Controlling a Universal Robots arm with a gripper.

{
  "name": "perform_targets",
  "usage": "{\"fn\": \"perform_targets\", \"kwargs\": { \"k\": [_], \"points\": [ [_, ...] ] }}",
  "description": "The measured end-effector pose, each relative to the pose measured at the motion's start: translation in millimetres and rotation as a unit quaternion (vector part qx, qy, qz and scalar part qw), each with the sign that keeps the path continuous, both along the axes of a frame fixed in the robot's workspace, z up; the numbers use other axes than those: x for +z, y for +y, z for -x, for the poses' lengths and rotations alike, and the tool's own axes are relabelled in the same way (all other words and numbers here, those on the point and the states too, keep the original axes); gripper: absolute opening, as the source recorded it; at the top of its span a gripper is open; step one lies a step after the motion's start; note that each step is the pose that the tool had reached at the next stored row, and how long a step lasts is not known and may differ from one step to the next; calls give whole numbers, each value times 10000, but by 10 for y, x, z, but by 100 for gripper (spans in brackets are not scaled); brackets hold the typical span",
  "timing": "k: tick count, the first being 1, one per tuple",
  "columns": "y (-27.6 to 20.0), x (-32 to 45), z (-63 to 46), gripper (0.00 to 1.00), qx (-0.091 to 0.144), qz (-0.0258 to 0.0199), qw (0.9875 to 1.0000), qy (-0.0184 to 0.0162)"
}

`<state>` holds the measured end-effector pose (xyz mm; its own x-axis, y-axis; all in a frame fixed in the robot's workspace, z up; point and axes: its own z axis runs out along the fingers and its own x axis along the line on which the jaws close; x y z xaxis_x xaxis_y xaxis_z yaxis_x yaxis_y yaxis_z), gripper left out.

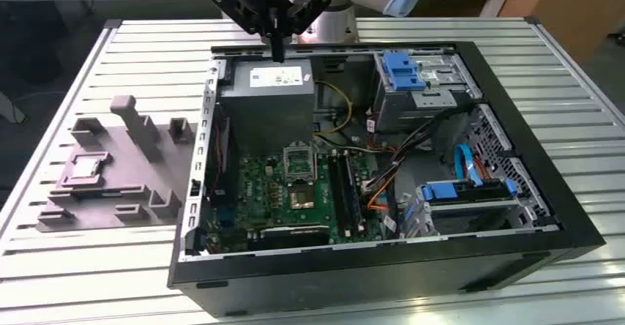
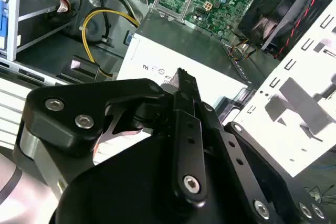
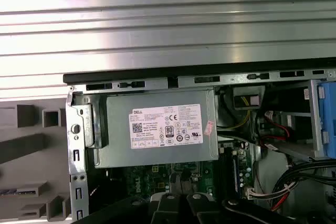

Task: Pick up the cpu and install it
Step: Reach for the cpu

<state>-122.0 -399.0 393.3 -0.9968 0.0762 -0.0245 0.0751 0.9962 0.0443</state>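
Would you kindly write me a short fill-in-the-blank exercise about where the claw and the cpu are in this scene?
1. The claw hangs over the grey metal box that bears a white ____.
2. The cpu lies in the grey fixture, outside the computer case, on the exterior view's ____.
3. The looped cable beside the grey metal box is ____.
Missing words: label; left; yellow.
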Motion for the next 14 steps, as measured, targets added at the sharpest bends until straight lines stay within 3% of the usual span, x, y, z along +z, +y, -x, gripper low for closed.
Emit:
{"fn": "perform_targets", "kwargs": {
  "k": [14],
  "points": [
    [0,-1,42,11,0,0,10000,0]
  ]
}}
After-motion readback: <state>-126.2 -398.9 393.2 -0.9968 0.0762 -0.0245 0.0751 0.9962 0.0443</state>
